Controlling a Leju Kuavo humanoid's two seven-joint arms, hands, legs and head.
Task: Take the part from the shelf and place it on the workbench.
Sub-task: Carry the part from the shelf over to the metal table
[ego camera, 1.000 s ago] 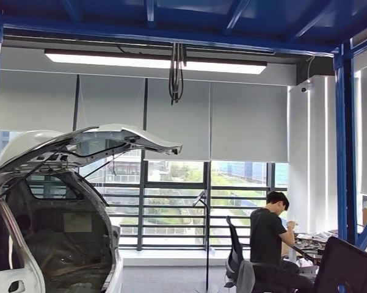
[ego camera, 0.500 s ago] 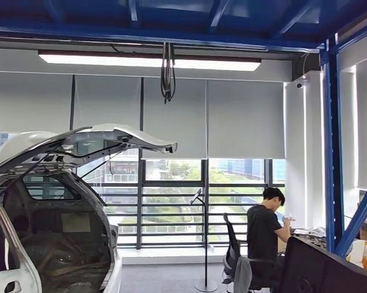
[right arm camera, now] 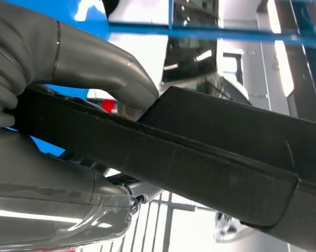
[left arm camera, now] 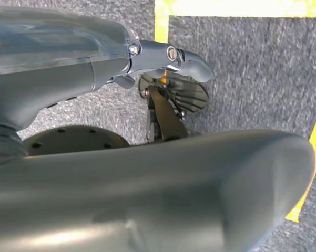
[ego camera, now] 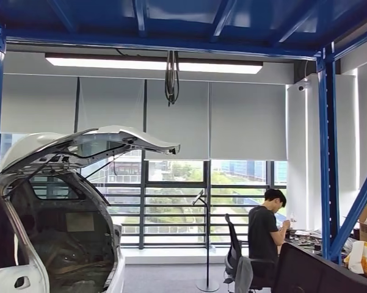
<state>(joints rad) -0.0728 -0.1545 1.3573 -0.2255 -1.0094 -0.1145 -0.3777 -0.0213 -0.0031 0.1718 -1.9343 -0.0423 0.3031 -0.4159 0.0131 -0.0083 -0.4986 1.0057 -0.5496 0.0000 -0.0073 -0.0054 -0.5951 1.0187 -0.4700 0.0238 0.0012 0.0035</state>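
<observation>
The whole head view has swung over the last second: the blue post [ego camera: 325,152] on the right first slid left and now sits about where it was half a second ago, while the car [ego camera: 57,207] with its raised hatch has drifted back right. That is the camera turning with the robot, not the room moving. The person [ego camera: 264,235] sits at the far desk on the right, as before.

The part [right arm camera: 212,152], a long black panel, is gripped in the right hand [right arm camera: 49,131], thumb on one face and fingers under the other. In the head view its dark edge rises at the near right [ego camera: 310,271], further left than a second ago.

The left hand [left arm camera: 148,157] hangs over grey carpet with yellow floor tape [left arm camera: 307,173]; whether its fingers are open or curled I cannot tell.

So the part seems to be off the shelf and in transit. No surface to set it on is in sight yet, so the placing is likely still ahead.
</observation>
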